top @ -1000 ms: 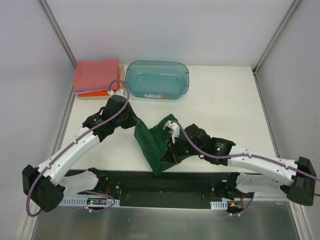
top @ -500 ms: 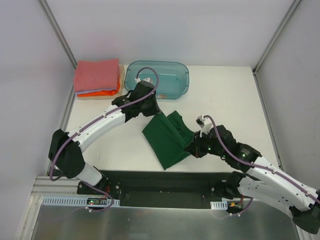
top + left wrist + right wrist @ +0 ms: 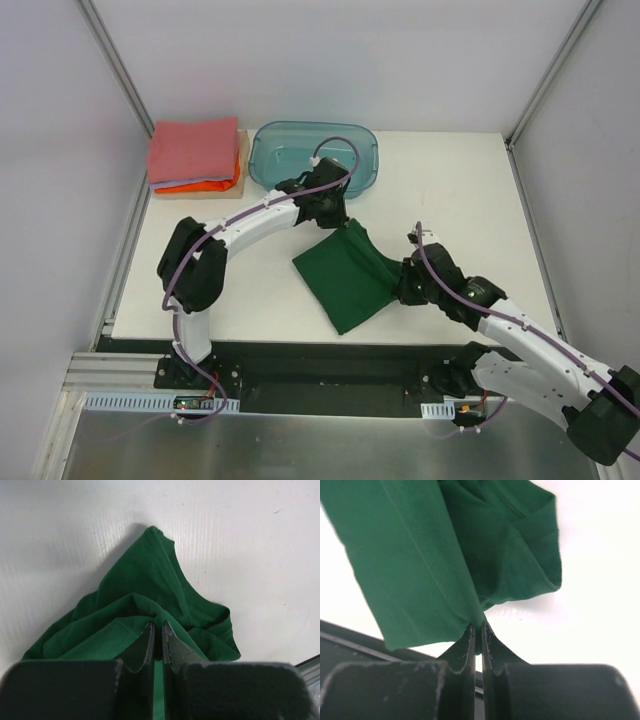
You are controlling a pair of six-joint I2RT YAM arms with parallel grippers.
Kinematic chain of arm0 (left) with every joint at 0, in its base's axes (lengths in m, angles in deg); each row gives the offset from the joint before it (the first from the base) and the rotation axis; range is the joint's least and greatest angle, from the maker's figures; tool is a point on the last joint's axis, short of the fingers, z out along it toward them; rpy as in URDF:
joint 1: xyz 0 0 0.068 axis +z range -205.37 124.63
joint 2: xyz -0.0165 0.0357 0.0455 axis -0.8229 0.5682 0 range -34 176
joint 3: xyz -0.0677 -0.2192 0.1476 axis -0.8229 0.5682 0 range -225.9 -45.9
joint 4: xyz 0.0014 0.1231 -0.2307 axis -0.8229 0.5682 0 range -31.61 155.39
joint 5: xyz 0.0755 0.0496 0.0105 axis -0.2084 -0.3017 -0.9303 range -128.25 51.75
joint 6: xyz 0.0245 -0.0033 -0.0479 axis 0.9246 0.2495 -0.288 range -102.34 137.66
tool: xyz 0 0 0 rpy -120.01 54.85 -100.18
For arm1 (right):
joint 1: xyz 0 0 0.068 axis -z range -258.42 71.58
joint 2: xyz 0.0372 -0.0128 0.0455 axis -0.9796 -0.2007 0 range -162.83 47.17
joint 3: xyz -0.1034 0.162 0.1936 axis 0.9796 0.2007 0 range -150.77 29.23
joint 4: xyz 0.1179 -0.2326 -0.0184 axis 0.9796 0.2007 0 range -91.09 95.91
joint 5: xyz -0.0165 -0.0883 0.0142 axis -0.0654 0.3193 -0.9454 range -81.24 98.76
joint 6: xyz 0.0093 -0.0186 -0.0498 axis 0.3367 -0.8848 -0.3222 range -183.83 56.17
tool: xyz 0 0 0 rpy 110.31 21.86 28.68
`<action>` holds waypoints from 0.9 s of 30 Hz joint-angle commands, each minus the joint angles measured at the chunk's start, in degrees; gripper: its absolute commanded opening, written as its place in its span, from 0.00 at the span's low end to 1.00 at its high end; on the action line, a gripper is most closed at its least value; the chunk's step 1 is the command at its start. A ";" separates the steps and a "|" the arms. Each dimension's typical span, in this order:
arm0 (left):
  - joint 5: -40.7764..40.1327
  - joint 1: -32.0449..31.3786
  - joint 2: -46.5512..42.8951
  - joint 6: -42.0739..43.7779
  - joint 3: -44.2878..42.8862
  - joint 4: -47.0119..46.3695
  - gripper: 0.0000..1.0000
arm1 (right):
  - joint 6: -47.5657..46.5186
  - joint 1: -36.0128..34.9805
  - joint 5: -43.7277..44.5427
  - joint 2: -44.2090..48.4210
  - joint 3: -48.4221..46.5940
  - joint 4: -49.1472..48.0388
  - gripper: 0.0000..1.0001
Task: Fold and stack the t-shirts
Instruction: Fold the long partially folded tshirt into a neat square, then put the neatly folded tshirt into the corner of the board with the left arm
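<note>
The dark green t-shirt (image 3: 347, 275) lies folded over itself in the middle of the table. My left gripper (image 3: 334, 216) is shut on its far edge, seen in the left wrist view (image 3: 157, 626) pinching a fold of green cloth (image 3: 145, 595). My right gripper (image 3: 397, 287) is shut on the shirt's right edge, seen in the right wrist view (image 3: 478, 627) with cloth (image 3: 420, 570) hanging from the tips. A stack of folded shirts sits at the back left: salmon-pink (image 3: 193, 148) on top, lavender and orange (image 3: 205, 185) edges below.
The translucent teal plastic bin (image 3: 300, 170) stands at the back centre, just behind my left gripper. The table's near edge and black rail (image 3: 320, 360) lie close to the shirt's near corner. White walls enclose the sides.
Both grippers have carried the green shirt to the right and away from the near edge. The left arm has swung right, still in front of the bin. The shirt now lies flatter and wider.
</note>
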 commanded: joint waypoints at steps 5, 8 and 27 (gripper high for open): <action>-4.99 0.21 7.36 0.51 -7.30 -0.75 0.09 | -4.18 3.24 12.90 -4.30 1.65 -2.80 0.12; -5.18 0.12 7.46 0.86 -8.27 -0.40 0.29 | -5.68 4.56 18.61 -6.15 0.07 -2.81 0.33; 19.25 -1.46 0.14 4.64 -1.49 -6.47 0.99 | -6.21 4.65 -15.49 -2.80 0.69 -10.72 0.96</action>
